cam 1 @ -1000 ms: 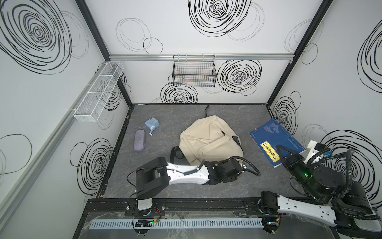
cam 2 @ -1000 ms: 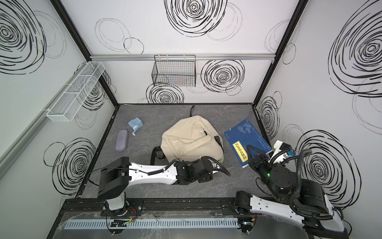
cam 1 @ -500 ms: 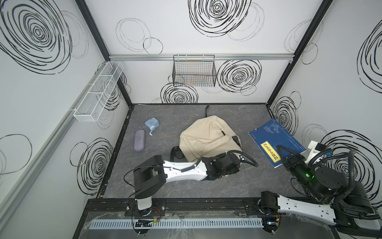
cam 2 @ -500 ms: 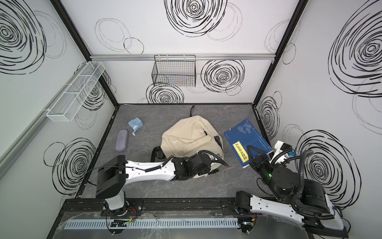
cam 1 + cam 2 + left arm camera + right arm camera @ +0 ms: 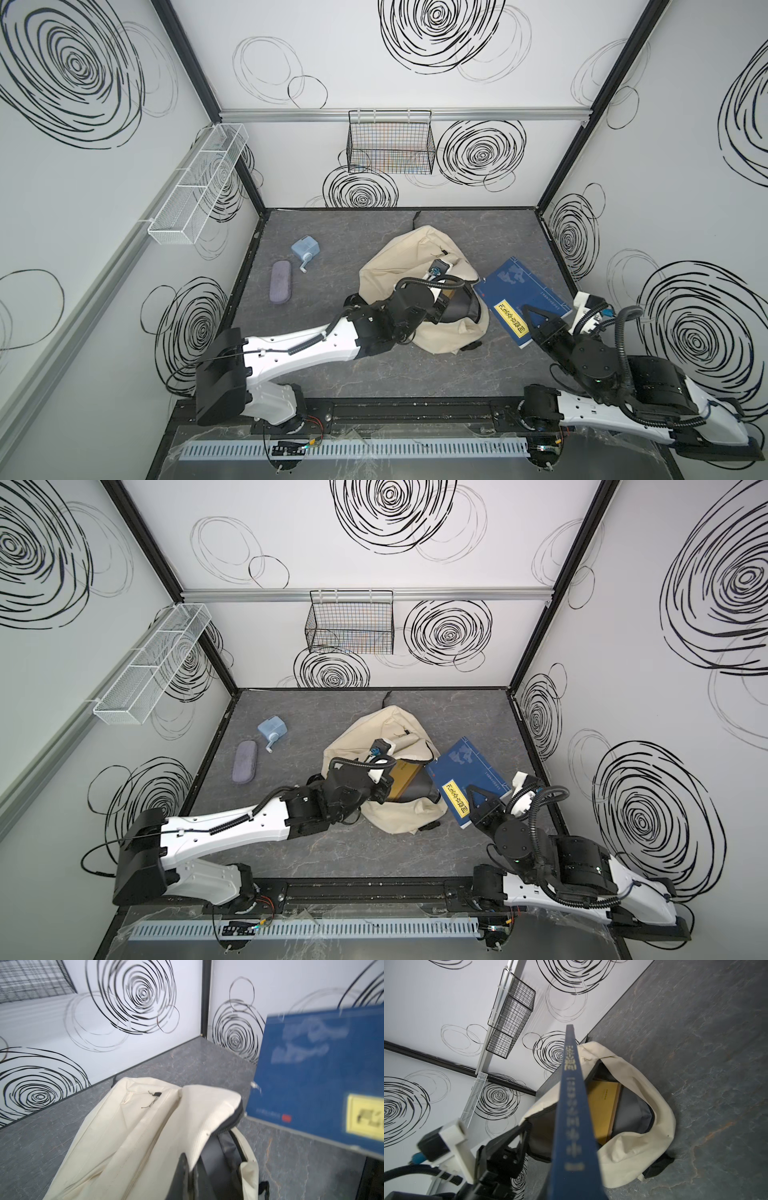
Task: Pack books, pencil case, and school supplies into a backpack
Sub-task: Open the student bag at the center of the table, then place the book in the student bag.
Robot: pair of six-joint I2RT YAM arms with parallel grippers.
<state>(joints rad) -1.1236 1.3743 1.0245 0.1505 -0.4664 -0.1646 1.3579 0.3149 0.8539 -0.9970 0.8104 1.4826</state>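
Lying mid-way across the grey marbled table [image 5: 332, 232], the floppy cream-beige fabric backpack [image 5: 399, 266] has its dark-lined mouth gaping toward the right side. The left claw [image 5: 187, 1167] is pressed together on the upper flap of that mouth and holds it up. The left arm crosses the near-left part of the bag and hides it in both top views.

Two books show. One flat mustard-brown kraft book [image 5: 401, 779] sits inside the backpack, its long edge running into the opening. One large navy blue book with a yellow label strip [image 5: 523, 286] is off the table at a tilt, pinched at the middle of its near short edge by the right claw [image 5: 478, 804]. Its long axis runs from that claw toward the mouth. Its leading corner is at the rim, though I cannot tell whether it touches.

One greyish purple oblong pencil case [image 5: 280, 281] lies well apart near the left wall, lengthwise front to back. One boxy light blue pencil sharpener [image 5: 305, 249] stands just beyond it, crank pointing toward the front.

One black wire basket [image 5: 390, 145] hangs on the back wall. One white mesh shelf [image 5: 195, 183] hangs on the left wall.
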